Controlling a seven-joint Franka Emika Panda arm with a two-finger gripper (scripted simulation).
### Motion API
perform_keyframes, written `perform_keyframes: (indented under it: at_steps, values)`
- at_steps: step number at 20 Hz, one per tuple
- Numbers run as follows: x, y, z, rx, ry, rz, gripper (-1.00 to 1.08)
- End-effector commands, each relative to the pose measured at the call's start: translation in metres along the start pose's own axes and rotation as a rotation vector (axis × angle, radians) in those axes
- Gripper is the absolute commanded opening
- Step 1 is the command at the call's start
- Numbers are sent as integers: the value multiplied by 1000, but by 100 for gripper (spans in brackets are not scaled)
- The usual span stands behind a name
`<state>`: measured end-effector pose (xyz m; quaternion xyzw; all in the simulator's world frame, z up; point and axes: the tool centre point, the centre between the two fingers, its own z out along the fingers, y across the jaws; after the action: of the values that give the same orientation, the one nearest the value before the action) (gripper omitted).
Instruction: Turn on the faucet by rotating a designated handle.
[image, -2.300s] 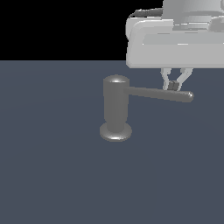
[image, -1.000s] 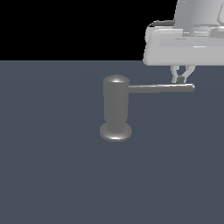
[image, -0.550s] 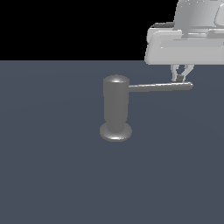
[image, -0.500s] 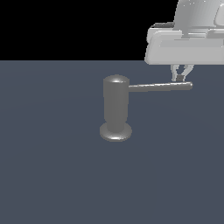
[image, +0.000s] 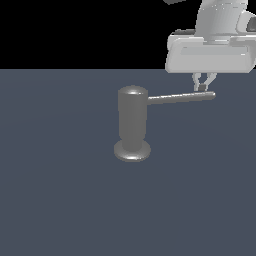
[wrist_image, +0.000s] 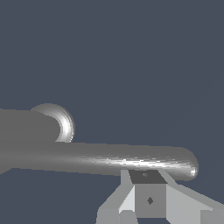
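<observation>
Exterior view shows the faucet (image: 132, 127) standing upright on the dark surface (image: 60, 200), its wide disc base planted flat and its domed cylinder rising from it, roughly in the middle of the scene. The handle (image: 180, 97) projects sideways from near the top of the cylinder toward the exterior view's right, close to level, with its rounded tip far out from the body. The pincer (image: 204, 84) hangs from above at that far end of the rod, and this choice of spot makes sense: pushing near the tip gives the longest lever about the cylinder's upright axis, so a small sideways press should swing the handle most easily. Its fingertips (image: 202, 87) reach down to the rod's height and appear to meet it just short of the tip. In the wrist view the handle (wrist_image: 100, 159) runs across the picture with the faucet's (wrist_image: 48, 124) disc base behind it, and one finger pad (wrist_image: 149, 199) sits flat against the rod's side near the rounded end, which suits a push rather than a clamp. The fingers look drawn close together with nothing held between them, though the second finger is hard to make out in either view, so I cannot be sure. Judging from this, the turning step is in hand, with contact made at the lever's end.
</observation>
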<state>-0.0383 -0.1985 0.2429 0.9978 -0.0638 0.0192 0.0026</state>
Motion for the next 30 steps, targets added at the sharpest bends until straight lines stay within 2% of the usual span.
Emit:
perform_keyframes:
  at_steps: [1,30]
  values:
    - [9,-4,6,1,-6,-5,-100]
    - [91,-4,20,2,-29,19,-100]
